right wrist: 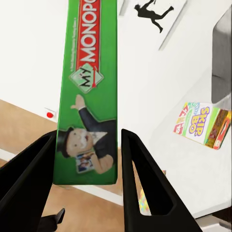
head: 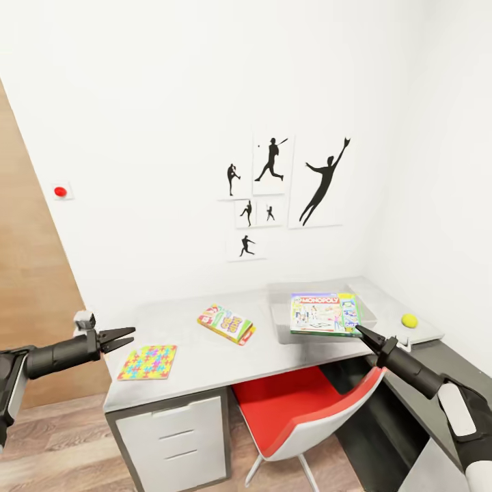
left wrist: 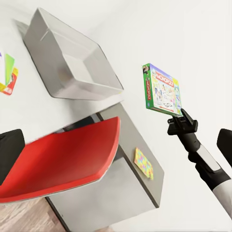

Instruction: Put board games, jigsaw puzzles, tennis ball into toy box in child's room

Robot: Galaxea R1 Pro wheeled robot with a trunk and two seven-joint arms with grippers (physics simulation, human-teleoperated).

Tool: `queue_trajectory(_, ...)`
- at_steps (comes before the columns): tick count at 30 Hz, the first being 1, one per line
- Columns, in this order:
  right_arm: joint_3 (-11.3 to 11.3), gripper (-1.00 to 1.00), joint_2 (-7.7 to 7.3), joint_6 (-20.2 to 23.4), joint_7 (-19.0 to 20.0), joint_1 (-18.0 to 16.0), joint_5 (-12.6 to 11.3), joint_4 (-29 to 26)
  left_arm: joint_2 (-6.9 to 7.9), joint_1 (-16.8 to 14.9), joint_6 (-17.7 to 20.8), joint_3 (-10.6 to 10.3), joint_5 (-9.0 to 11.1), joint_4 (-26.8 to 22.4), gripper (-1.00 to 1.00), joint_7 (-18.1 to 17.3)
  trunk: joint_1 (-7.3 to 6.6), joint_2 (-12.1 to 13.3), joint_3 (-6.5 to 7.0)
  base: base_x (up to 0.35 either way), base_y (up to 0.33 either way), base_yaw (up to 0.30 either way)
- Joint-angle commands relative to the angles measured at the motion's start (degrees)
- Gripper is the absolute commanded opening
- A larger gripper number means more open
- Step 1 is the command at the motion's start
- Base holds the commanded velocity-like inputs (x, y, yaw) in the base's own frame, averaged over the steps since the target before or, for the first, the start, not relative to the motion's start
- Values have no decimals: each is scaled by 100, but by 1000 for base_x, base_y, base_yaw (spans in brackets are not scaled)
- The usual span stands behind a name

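Nearest to me, the red chair (head: pixel 301 413) is sitting tucked under the table (head: pixel 205 369) front, between the white drawers (head: pixel 174 437) and my right arm. My right pincer (head: pixel 361 332) is gripping the Monopoly board game (head: pixel 324 313) by its near corner, fingers closed on it; the right wrist view is showing the box edge (right wrist: pixel 89 92) clamped between the two dark fingers (right wrist: pixel 140 188). My left pincer (head: pixel 117 338) is hanging off the table's left end with its jaws parted and nothing between them.

On the table, the jigsaw puzzle (head: pixel 147 361) is lying flat near the left front edge, just beside the left pincer. Further in, the SKIP BO board game (head: pixel 227 323) is lying mid-table, well apart from the puzzle, with bare top all round it. The held game is sitting over the toy box (head: pixel 365 301) at the back right corner; in the head view I cannot tell whether it is touching the tray. The left wrist view is showing it in the air, apart from the toy box (left wrist: pixel 72 63), which is lying empty. The tennis ball (head: pixel 409 320) is lying beside the tray, near the table's right edge. Beyond, the athlete pictures (head: pixel 287 184) are hanging on the wall.
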Motion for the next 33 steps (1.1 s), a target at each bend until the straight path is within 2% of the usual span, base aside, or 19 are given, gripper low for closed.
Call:
queue_trajectory(1,-7,-100,1,40,15,-5,-30,5,1,0,60,3,-4,-2,100,-22,3,-4,-2,141,-109,-276)
queue_trajectory(5,-11,-100,-5,40,18,-3,-30,5,-2,0,60,3,-4,3,100,-15,3,-4,-2,169,-138,-211)
queue_trajectory(13,-16,-100,-31,33,192,4,-23,17,-11,0,60,1,-5,6,100,3,3,-4,-10,184,-68,-29)
queue_trajectory(33,-16,-100,-42,16,217,4,-22,22,-12,0,60,3,-17,7,100,12,3,-4,-174,194,-62,-1)
